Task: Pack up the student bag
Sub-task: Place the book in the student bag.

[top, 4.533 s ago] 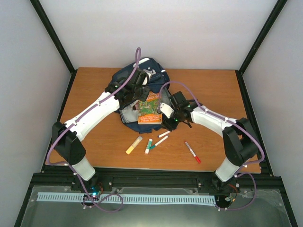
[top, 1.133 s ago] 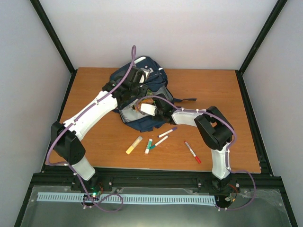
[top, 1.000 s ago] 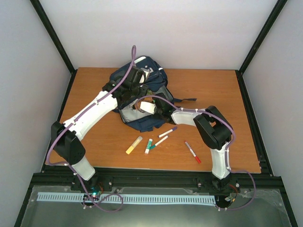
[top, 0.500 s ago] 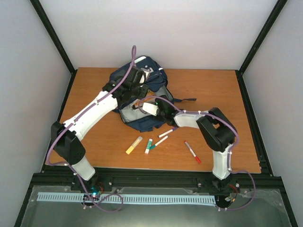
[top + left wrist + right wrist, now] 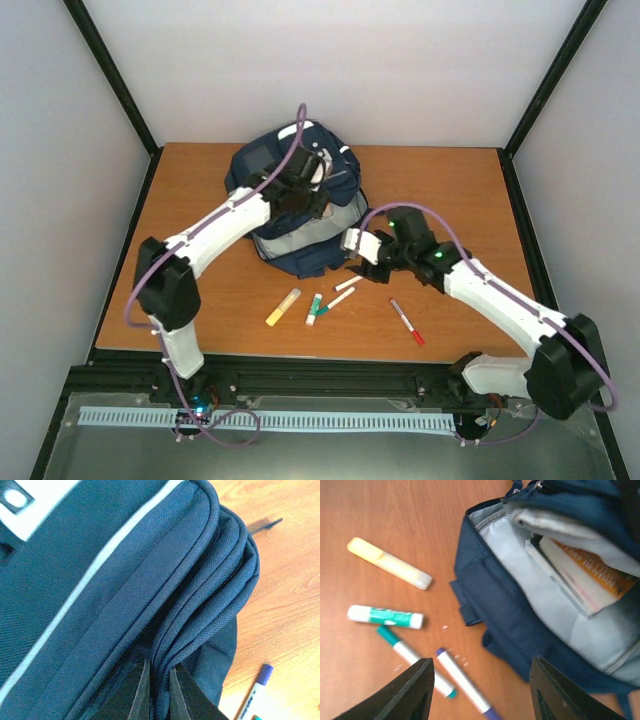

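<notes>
The student bag (image 5: 258, 168), navy with white stripes, lies at the back middle of the table. Its main compartment gapes toward the near side and shows grey lining and an orange book (image 5: 592, 570). My left gripper (image 5: 303, 198) sits on top of the bag, shut on a fold of its navy fabric (image 5: 200, 615) beside the zip. My right gripper (image 5: 362, 256) hovers open and empty just right of the bag's near corner (image 5: 520, 630), above a purple-capped marker (image 5: 465, 687).
On the table in front of the bag lie a yellow highlighter (image 5: 283, 307), a green glue stick (image 5: 313, 308), a teal marker (image 5: 335, 300), the purple marker (image 5: 347, 284) and a red marker (image 5: 407, 322). The wooden table (image 5: 450, 200) has black frame edges.
My right gripper has come out of the bag's opening and moved up, empty. My left gripper has shifted on the bag top, and the upper flap now lies lower over the book.
</notes>
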Motion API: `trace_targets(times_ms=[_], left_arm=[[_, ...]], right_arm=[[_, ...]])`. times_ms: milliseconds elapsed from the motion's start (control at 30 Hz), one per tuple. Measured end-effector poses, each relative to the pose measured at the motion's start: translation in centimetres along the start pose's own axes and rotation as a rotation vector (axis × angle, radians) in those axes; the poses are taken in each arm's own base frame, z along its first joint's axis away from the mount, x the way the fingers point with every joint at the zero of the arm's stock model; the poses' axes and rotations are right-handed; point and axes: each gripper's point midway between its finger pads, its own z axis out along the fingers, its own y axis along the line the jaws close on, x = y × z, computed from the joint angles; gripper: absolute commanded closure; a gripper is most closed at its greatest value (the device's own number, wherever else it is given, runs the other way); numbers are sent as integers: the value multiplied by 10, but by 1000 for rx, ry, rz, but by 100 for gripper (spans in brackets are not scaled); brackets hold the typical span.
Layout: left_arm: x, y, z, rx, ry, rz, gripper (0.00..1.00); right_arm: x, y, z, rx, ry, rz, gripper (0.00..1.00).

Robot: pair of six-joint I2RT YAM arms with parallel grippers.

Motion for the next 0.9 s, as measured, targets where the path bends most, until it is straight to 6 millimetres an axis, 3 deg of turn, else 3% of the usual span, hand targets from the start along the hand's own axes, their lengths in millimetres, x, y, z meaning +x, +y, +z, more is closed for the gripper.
trace_targets(times_ms=[233, 400, 467, 500, 533, 567, 600, 733, 767, 800, 900], left_arm=[[35, -53, 63, 49, 139, 33, 93], [16, -90, 93, 101, 128, 28, 92], [7, -100, 97, 129, 113, 16, 84], [6, -103, 97, 142, 110, 14, 69], [5, -107, 96, 159, 112, 12, 51], [5, -112, 95, 179, 114, 18, 22], [4, -117, 92, 201, 109, 26, 2], [7, -131, 70, 252, 78, 54, 0], [10, -129, 59, 249, 70, 62, 0], [12, -124, 46, 238, 56, 66, 0], [5, -103, 1, 174, -31, 66, 0]], right_arm=[[9, 9, -59, -76, -54, 191, 41], [-9, -4, -103, -25, -137, 249, 35], [-14, -8, -116, -7, -161, 272, 33], [-16, -10, -121, -2, -172, 281, 32], [-19, -12, -125, 3, -181, 294, 31], [-21, -14, -130, 7, -189, 304, 31], [-24, -16, -134, 10, -195, 313, 30], [-46, -27, -152, 16, -237, 331, 18], [-53, -31, -157, 19, -249, 331, 16], [-61, -37, -163, 27, -263, 327, 2], [-79, -55, -173, 63, -291, 333, 0]])
